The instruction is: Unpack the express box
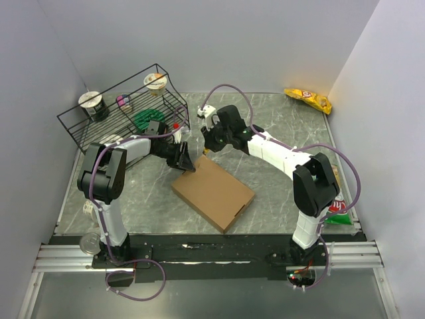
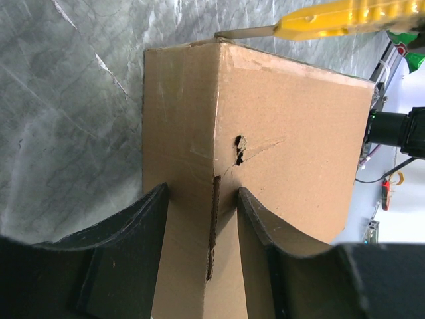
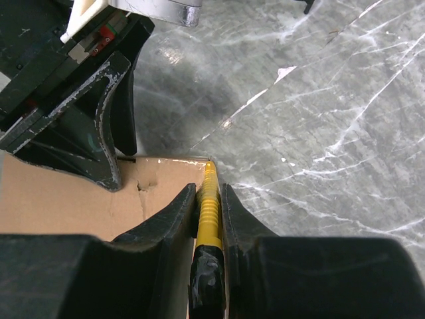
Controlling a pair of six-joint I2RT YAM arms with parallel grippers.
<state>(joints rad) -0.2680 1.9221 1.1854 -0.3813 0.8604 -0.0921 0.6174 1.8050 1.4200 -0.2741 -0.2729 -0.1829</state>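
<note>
The express box is a flat brown carton lying closed in the middle of the table. My left gripper straddles its far left edge, and in the left wrist view the fingers sit on either side of the box edge, where the cardboard has a small tear. My right gripper is shut on a yellow utility knife. The blade tip rests at the far corner of the box. The knife also shows in the left wrist view.
A black wire rack stands at the back left with two cups and a green item. A yellow snack bag lies at the back right. Another packet lies by the right arm's base, and a can by the left base.
</note>
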